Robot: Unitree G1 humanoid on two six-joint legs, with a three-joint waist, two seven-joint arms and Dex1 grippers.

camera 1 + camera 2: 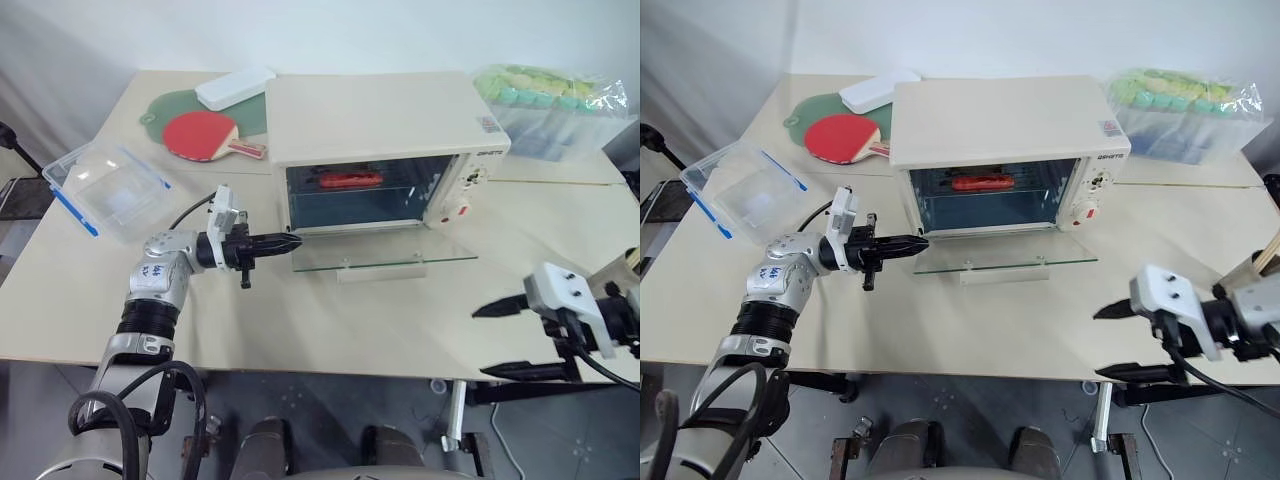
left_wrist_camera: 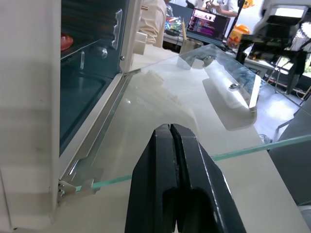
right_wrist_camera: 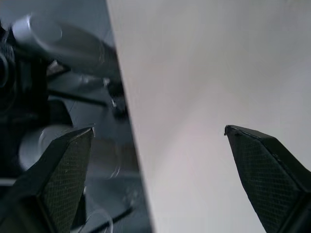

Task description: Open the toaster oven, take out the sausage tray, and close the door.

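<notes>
Cream-white boxy toaster oven (image 1: 385, 130), clear glass door (image 1: 385, 252) partly lowered.
Left gripper (image 1: 297, 243), fingers pressed together, sits at the door's left edge; right gripper (image 1: 480, 340) spread wide, empty, well apart.

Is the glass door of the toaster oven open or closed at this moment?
Open. The door is partly lowered in front of the toaster oven, and the red sausages show directly inside.

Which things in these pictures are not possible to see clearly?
- Sausage tray: head views show red sausages in the dark oven; the tray's metal and rack are too small to tell.
- Oven interior: cut off by the left wrist view's edge.
- Left gripper: whether its tip touches the door cannot be told.
- Knob markings: too small.
</notes>
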